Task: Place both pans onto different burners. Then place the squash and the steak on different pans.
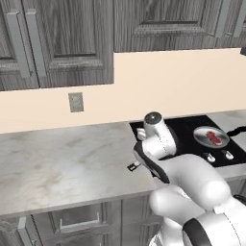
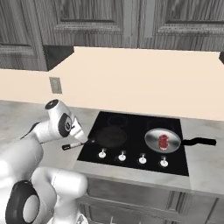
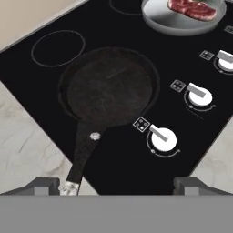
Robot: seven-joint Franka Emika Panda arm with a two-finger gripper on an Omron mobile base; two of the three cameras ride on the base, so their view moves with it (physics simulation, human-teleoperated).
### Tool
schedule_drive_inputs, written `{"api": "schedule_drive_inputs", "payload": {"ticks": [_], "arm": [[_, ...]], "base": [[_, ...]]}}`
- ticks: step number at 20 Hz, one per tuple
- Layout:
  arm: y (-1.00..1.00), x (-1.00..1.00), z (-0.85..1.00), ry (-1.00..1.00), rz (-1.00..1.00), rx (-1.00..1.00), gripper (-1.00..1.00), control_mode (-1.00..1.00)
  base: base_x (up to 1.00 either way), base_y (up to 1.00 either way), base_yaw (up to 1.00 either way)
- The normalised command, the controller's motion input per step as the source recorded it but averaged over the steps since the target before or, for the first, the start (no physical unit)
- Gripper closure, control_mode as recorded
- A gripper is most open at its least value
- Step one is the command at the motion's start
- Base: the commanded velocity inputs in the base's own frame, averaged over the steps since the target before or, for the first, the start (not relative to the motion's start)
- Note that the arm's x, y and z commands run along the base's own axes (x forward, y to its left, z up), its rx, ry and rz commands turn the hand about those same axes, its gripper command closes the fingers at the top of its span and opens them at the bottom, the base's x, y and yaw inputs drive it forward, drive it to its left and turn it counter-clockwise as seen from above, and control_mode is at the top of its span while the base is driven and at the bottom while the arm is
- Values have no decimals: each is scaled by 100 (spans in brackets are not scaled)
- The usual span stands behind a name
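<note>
The matte black pan (image 3: 109, 86) (image 2: 111, 137) sits on the front left burner of the glass cooktop (image 2: 135, 127), its handle (image 3: 84, 150) running off the left edge onto the counter. On the front right burner, the silver pan (image 2: 151, 139) (image 3: 159, 20) (image 1: 202, 134) holds the dark-red steak (image 2: 163, 141) (image 3: 191, 9) (image 1: 214, 138). A bare burner ring (image 3: 58, 48) lies behind the black pan. My gripper (image 3: 117, 185) hovers open above the handle's end, which lies beside the left fingertip (image 3: 45, 184). The squash is out of view.
White knobs (image 3: 163, 139) line the cooktop's front edge. The silver pan's black handle (image 2: 199, 141) points right over the marble counter (image 1: 62, 158). Grey wall cabinets (image 1: 57, 38) hang above, and an outlet (image 1: 76, 102) is on the wall.
</note>
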Motion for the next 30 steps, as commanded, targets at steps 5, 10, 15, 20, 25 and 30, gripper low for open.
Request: {"api": "schedule_drive_inputs", "payload": {"ticks": [5,10,15,20,25,30], "arm": [[-3,-36,24,9,17,2,-100,-100],[0,-30,20,5,21,3,-100,-100],[0,-40,23,1,21,3,-100,-100],[-3,-63,7,0,14,0,-100,-100],[0,-40,19,0,9,0,-100,-100],[0,-30,28,0,6,0,-100,-100]], "base": [[0,0,0],[0,0,0],[0,0,0],[0,0,0],[0,0,0],[0,0,0]]}}
